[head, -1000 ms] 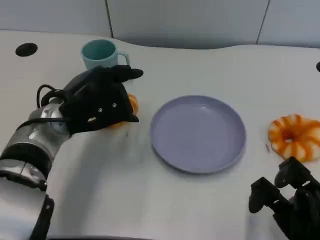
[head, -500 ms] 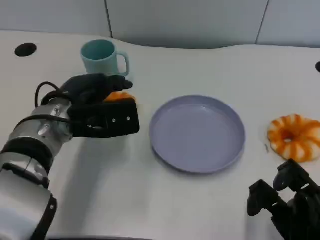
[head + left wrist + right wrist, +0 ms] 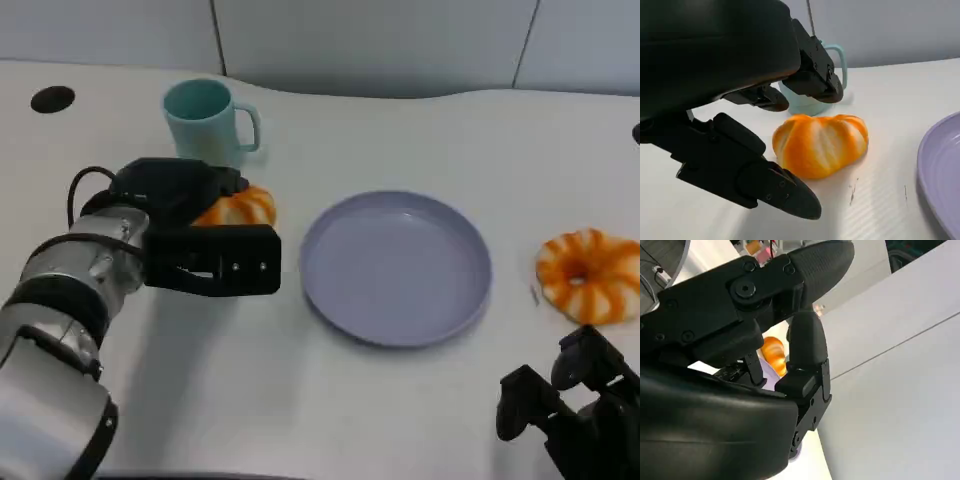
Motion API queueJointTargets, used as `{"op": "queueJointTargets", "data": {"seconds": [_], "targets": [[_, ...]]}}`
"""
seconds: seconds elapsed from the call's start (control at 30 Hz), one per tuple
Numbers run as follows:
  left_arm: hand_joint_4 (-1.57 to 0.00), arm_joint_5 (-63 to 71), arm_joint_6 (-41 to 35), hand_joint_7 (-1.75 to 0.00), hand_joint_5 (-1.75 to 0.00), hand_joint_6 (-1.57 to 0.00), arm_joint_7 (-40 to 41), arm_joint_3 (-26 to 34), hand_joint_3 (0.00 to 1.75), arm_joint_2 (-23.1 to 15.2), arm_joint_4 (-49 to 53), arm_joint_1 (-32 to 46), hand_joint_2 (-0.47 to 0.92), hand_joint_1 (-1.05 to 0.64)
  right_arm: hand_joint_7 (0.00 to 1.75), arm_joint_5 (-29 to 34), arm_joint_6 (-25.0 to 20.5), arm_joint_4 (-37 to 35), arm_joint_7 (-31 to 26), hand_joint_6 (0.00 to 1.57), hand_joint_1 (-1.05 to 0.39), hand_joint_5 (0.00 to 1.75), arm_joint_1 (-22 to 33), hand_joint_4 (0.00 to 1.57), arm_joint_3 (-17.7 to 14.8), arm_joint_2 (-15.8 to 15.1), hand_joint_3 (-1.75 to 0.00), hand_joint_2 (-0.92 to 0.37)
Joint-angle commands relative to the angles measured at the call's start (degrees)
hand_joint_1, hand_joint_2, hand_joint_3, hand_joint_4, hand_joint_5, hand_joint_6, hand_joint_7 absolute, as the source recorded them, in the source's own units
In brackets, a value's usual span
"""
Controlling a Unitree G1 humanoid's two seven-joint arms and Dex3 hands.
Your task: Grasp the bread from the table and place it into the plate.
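Since a second ago the left hand [image 3: 195,235] had uncovered the bread [image 3: 236,209] — fingers spread wide around it, bread on the tabletop [image 3: 400,410] left of the plate [image 3: 396,266]. Right hand [image 3: 580,420], cut off, held nothing.

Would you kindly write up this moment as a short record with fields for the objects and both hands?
target bread: orange-and-white lobed bread roll lying on the white table, in front of the teal mug
left hand: fingers spread around the roll, not closed on it
plate: round lavender plate, nothing on it, to the roll's right
other bread: orange-and-white ring-shaped bread right of the plate
right hand: low at the table's near right edge, holding nothing
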State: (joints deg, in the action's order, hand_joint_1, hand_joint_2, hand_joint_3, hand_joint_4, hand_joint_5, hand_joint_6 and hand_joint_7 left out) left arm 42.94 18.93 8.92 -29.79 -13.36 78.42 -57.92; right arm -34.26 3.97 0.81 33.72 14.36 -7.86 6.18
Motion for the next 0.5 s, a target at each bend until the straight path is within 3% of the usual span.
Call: {"op": "queueJointTargets", "data": {"seconds": [0.03, 0.5], "targets": [[-0.45, 0.39, -0.23, 0.0, -0.02, -0.47, 0.79, -0.45, 0.01, -0.67, 0.34, -1.44, 0.79, -0.72, 1.75, -0.5, 0.07, 0.46, 0.27, 0.64, -0.45, 1.75, 0.57, 0.77, -0.08, -0.52, 0.0, -0.87], [-0.45, 3.44, -3.94, 0.0, 0.0, -0.43, 0.97, -3.87, 0.01, 0.45, 1.07, -1.02, 0.84, -0.77, 1.75, -1.22, -0.83, 3.59, -0.13, 0.65, -0.47, 1.75, 3.32, 0.78, 0.89, -0.62, 0.0, -0.86]]}}
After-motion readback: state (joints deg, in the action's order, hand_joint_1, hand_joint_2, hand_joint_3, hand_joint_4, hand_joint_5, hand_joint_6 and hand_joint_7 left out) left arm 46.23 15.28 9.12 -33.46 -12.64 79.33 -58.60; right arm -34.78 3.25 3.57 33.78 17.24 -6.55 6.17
